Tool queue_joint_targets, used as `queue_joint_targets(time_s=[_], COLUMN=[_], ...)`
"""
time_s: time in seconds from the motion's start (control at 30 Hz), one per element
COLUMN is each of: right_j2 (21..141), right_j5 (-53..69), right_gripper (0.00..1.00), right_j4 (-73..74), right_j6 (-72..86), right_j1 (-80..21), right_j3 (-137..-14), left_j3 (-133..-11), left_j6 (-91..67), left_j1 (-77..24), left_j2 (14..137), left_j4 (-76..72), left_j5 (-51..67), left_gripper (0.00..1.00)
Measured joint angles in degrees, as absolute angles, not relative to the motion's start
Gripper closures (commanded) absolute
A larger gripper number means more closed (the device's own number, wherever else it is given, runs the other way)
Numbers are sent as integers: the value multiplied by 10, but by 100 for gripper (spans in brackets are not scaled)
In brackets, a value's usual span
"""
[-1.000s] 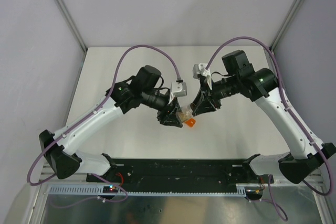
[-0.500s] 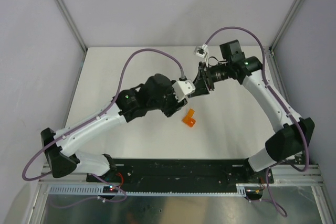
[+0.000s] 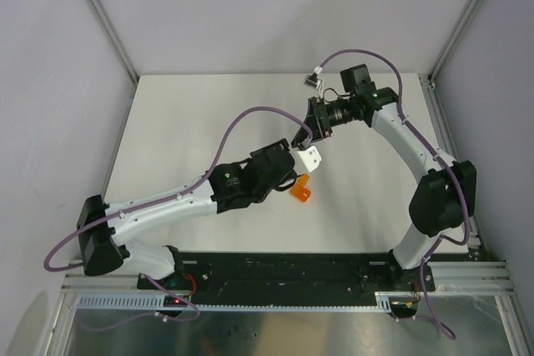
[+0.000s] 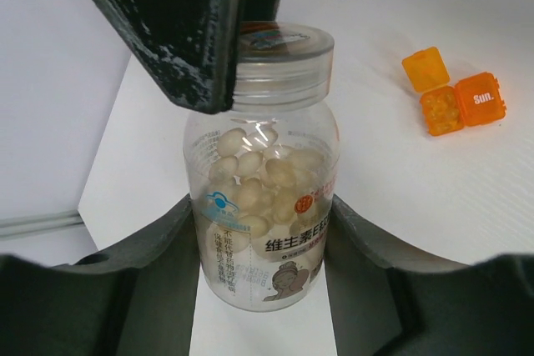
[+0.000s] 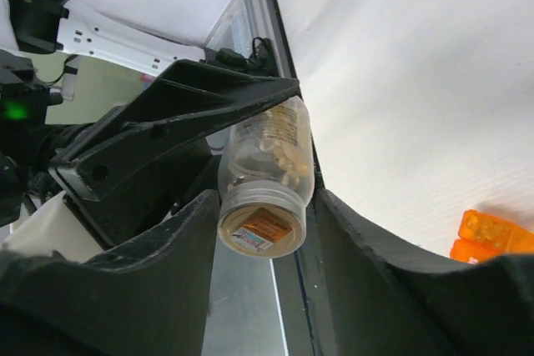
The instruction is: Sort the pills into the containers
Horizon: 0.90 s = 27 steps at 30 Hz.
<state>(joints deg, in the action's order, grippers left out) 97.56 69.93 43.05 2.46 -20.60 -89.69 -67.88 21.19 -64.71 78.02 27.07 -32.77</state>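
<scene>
My left gripper (image 4: pixel 261 235) is shut on the lower body of a clear bottle (image 4: pixel 263 206) holding several pale pills (image 4: pixel 259 172). Its clear cap (image 4: pixel 279 60) is on. My right gripper (image 5: pixel 267 206) stands open around that cap (image 5: pixel 261 227), with a thin gap on one side; one of its fingers (image 4: pixel 183 31) covers part of the cap. In the top view both grippers meet mid-table: left gripper (image 3: pixel 304 158), right gripper (image 3: pixel 319 129). The orange container (image 4: pixel 455 93) lies on the table to the right, one cell open with pills (image 4: pixel 440 110) inside, the other shut and marked "Sun."
The orange container (image 3: pixel 302 192) sits just in front of the left wrist on the white table (image 3: pixel 183 122). A black rail (image 3: pixel 284 268) carries both arm bases at the near edge. Grey walls and metal posts close in the back and sides.
Both grippers have moved back from over the orange container with the bottle. The left arm has stretched out to the right and the right arm has folded up. The right jaws have loosened round the cap.
</scene>
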Motion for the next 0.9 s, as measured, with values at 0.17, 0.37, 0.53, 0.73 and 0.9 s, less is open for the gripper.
queue_joint_targets(time_s=[0.17,0.37,0.53,0.73,0.9], right_j2=[947,861,788,752,752], right_j5=[662,628,621,569,529], right_gripper=[27,21,19,19,19], right_j4=[458,496,523,568,598], right_j6=[-1,-77,-154,-249,-301], right_j1=[-192,-174,-182,-261,-301], right_j3=[-897,-896,-894,-897,-899], left_j3=[-677,-681,-710,-748,-760], left_j6=[220,209,195,181,179], left_j1=[-635,-570,-506,-463,-454], left_j2=[769,721,701,713,736], left_j4=[249,266,309,366,400], left_j5=[-300,-152,38,262,383], left_gripper=[100,100,100,100,100])
